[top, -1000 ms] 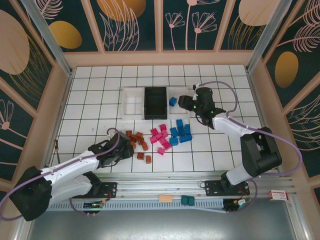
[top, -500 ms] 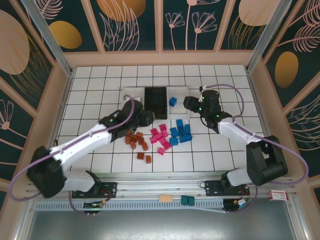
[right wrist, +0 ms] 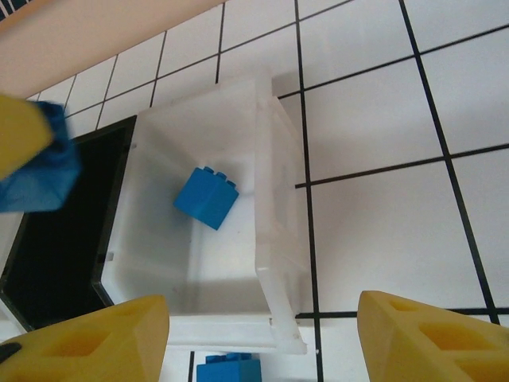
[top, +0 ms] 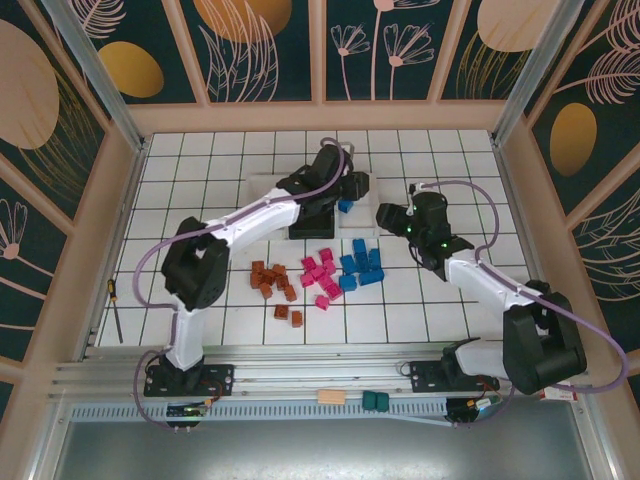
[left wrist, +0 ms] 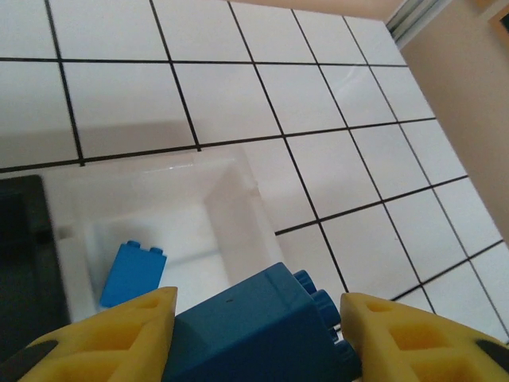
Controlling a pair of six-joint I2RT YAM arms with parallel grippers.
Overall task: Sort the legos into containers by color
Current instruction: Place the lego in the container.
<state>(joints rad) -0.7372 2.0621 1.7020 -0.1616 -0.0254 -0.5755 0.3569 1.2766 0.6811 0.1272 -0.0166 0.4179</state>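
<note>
From above, the left gripper [top: 352,186] is over the see-through white plastic bin [top: 362,222]; its wrist view shows it squeezing a small blue plastic brick [left wrist: 246,334] above a second blue brick [left wrist: 131,274] lying inside, and the right wrist view shows the right gripper [right wrist: 258,330] open, holding nothing.

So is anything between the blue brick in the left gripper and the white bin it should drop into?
Nothing visible. The left gripper holds the blue brick over the open white bin. Inside lies one loose blue brick with bare floor around it. The right gripper stands open beside the bin, not over it.
</note>
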